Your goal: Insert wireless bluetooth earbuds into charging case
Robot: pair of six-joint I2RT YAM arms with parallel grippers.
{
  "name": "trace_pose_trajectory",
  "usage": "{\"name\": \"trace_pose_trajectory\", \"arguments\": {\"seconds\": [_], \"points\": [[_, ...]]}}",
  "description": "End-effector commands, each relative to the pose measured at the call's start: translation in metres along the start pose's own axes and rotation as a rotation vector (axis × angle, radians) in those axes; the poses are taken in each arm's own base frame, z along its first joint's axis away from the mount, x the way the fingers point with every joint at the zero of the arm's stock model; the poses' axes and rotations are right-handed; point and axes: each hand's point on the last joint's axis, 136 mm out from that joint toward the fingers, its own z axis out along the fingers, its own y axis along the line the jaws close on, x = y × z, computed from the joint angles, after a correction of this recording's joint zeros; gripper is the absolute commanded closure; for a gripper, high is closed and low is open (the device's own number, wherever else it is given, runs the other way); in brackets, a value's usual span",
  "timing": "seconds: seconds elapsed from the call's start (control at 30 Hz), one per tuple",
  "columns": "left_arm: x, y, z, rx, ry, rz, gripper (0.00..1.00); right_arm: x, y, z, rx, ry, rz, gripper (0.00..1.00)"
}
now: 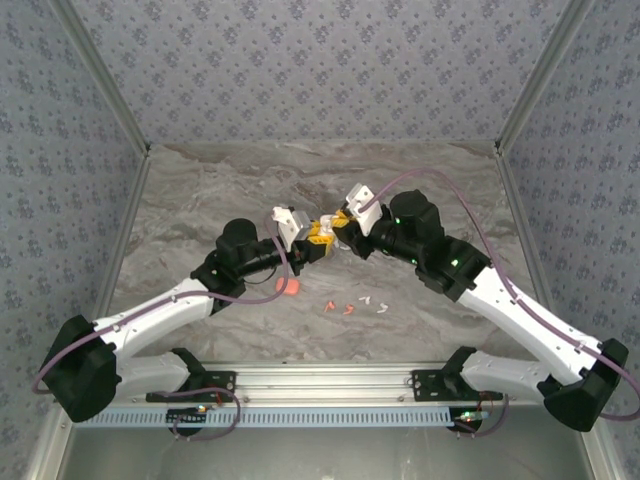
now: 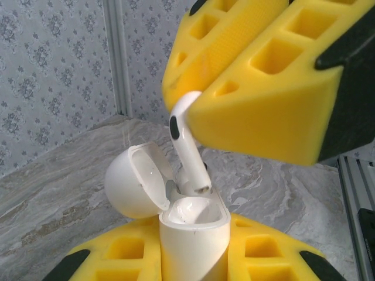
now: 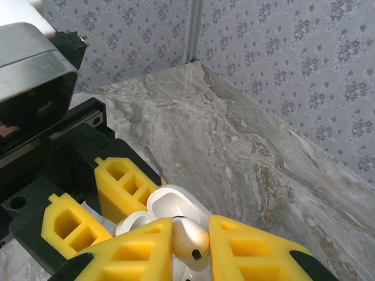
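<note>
White, glossy: case, earbud. Yellow, black patches: fingers. Grey, brown-veined marbling: table. Blue-grey, small floral print: walls. Orange-red: two loose earbuds. Black and white: arms. Mauve: cables.

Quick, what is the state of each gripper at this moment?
Left gripper: closed, holding the charging case.
Right gripper: closed, holding a white earbud by its head, stem down at the case.

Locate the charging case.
Left wrist view, bottom centre: the charging case sits clamped in the left gripper, lid open, just under the earbud held by the right gripper.
</note>
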Motion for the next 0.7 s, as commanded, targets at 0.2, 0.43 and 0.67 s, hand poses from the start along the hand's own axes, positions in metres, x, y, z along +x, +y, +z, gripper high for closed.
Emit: {"name": "trace_pose_trajectory", "arguments": {"seconds": [0.2,0.43,0.67], "points": [[-0.026,-0.006,0.002,0.032,-0.06,0.025,1.0,-0.014,0.006,0.002,-0.025,-0.03,-0.026,0.78],[-0.028,-0.006,0.002,0.029,-0.066,0.027,1.0,-0.009,0.015,0.005,-0.08,-0.011,-0.021,0.78],[-0.031,-0.006,0.001,0.026,-0.087,0.028,1.0,-0.003,0.026,0.004,-0.151,0.017,-0.004,0.75]]}}
